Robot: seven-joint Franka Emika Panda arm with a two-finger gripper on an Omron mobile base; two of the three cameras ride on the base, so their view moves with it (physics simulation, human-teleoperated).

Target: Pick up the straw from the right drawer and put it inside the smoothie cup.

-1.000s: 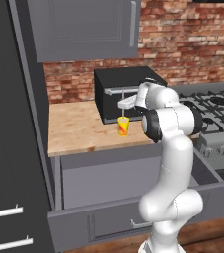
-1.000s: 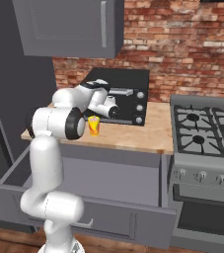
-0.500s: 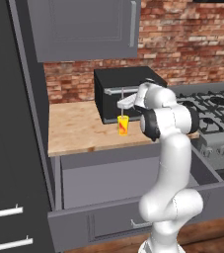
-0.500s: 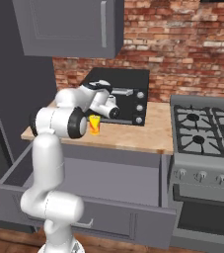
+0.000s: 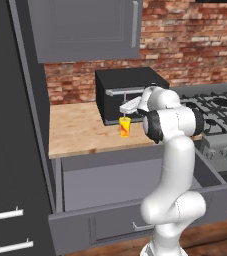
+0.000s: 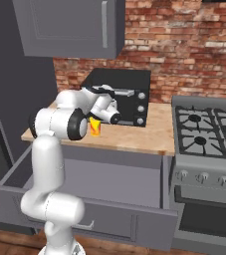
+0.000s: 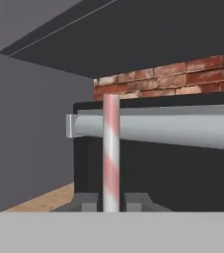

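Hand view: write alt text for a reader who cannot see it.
A pink-and-white striped straw stands upright, clamped between the shut gripper fingertips. Behind it are the black toaster oven with its grey handle bar, a brick wall and a strip of wooden counter.

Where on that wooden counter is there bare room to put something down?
The wooden counter is bare left of the smoothie cup, up to the dark tall cabinet, and between the toaster oven and stove. It's crowded where the gripper holds the straw above the cup.
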